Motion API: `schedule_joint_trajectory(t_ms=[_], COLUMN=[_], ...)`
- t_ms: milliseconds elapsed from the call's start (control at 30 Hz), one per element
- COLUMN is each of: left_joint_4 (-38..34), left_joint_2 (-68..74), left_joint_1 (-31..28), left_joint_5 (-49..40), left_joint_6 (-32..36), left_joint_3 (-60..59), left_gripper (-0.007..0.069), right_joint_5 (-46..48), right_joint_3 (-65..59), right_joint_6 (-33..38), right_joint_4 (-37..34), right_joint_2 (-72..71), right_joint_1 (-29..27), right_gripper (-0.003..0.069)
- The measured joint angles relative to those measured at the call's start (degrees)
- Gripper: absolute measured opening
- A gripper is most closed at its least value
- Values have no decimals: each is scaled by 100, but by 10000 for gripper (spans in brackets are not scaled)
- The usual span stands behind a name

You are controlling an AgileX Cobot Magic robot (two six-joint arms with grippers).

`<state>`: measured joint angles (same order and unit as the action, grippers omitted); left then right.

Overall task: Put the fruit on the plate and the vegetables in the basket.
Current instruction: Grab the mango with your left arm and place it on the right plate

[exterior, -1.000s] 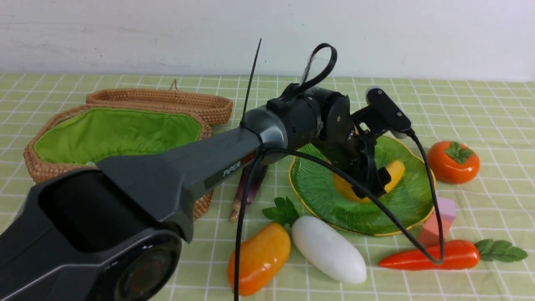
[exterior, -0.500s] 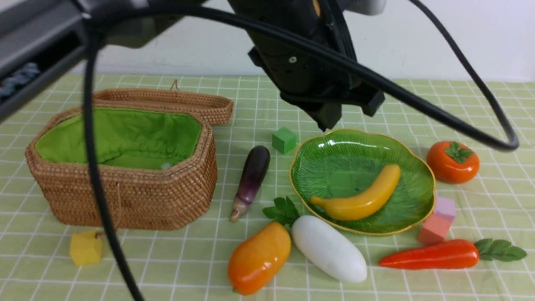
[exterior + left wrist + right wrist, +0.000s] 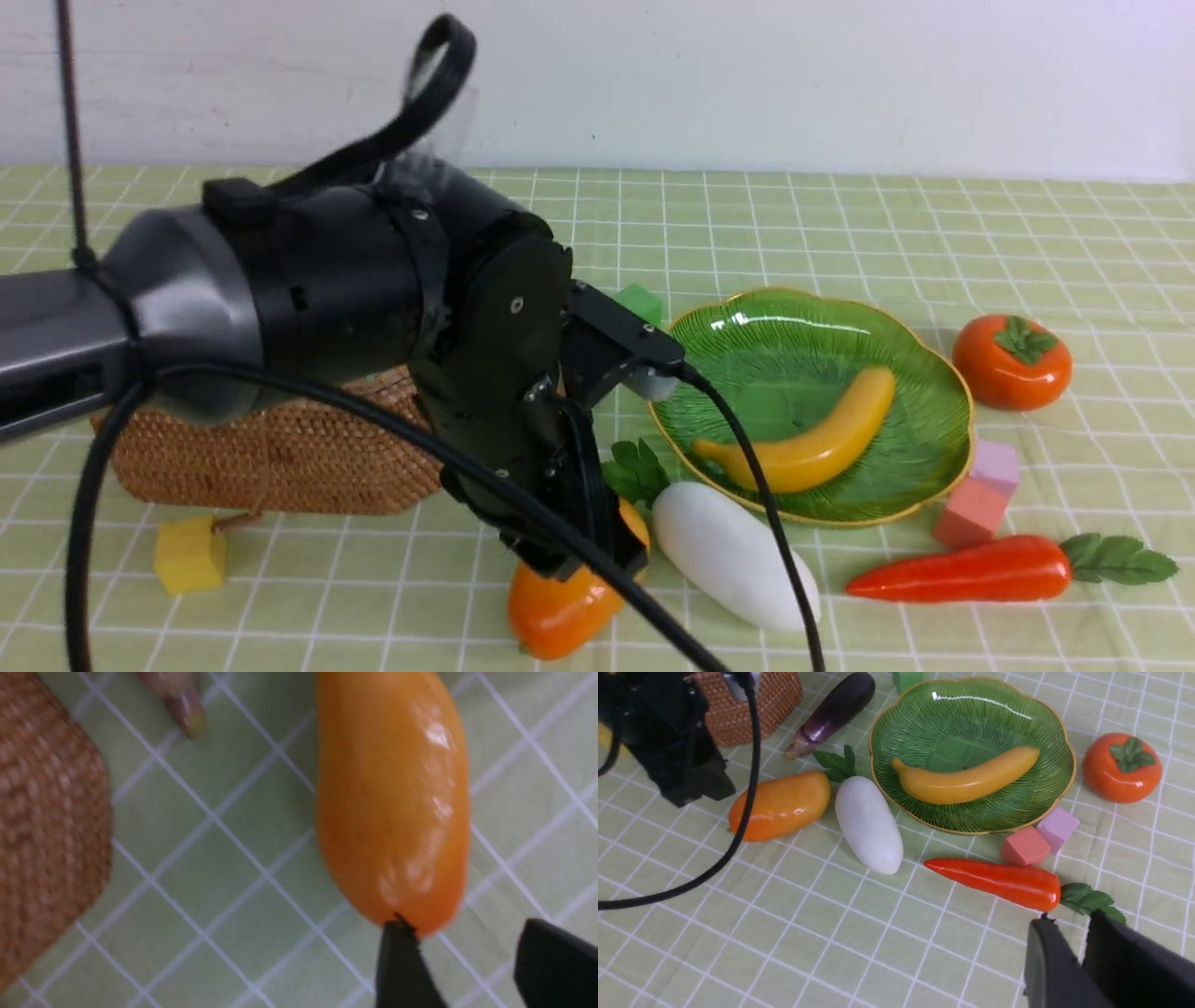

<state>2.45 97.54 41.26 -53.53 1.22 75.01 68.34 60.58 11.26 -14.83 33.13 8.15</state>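
Note:
The yellow banana [image 3: 812, 439] lies in the green plate [image 3: 728, 336]. Just in front of the plate's left side lies the orange mango [image 3: 560, 616], and my left gripper [image 3: 583, 560] hangs low over it. In the left wrist view the left gripper [image 3: 472, 952] is open, one fingertip [image 3: 397, 938] above the mango's [image 3: 392, 802] end. The persimmon [image 3: 1013, 359] sits right of the plate. The white radish [image 3: 733, 551] and the carrot [image 3: 971, 569] lie in front. The eggplant [image 3: 836, 711] shows in the right wrist view. My arm hides most of the wicker basket [image 3: 280, 457]. My right gripper [image 3: 1069, 921] is partly open near the carrot's leaves [image 3: 1087, 898].
A yellow cube [image 3: 191, 555] sits before the basket. Two pink cubes [image 3: 976, 495] stand between plate and carrot, and a green cube [image 3: 644, 301] behind the plate's left rim. The left arm's cable [image 3: 747, 485] hangs across the radish.
My left arm rose from the banana on the plate, swung back toward the front and came down over the mango. The banana stays on the plate.

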Motion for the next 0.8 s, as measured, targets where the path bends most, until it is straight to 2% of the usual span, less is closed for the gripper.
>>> schedule_joint_trajectory(t_ms=[33,67,167,300,433,500,667,800], left_joint_4=[14,14,3,163,575,704,762,764], left_joint_2=[140,268,588,1030,1297,1342,1348,1284], left_joint_1=[-16,-16,-16,-16,-16,-10,-6,16], left_joint_5=[228,377,701,1081,1199,1229,1169,688], left_joint_6=[134,268,616,973,1026,884,445,396], left_joint_3=[-5,-5,-5,-5,-5,-5,25,152], left_gripper=[493,557,651,655,608,578,577,577], right_joint_5=[-15,-43,-123,-141,-148,-183,-204,-234], right_joint_3=[-36,-78,-196,-306,-317,-317,-317,-317], right_joint_6=[0,1,6,6,19,19,19,23], right_joint_4=[-6,-15,-19,-19,-19,-19,-32,-37], right_joint_2=[0,0,0,0,0,0,0,0], right_joint_1=[0,0,0,0,0,0,0,0], right_gripper=[137,137,137,137,139,139,139,139])
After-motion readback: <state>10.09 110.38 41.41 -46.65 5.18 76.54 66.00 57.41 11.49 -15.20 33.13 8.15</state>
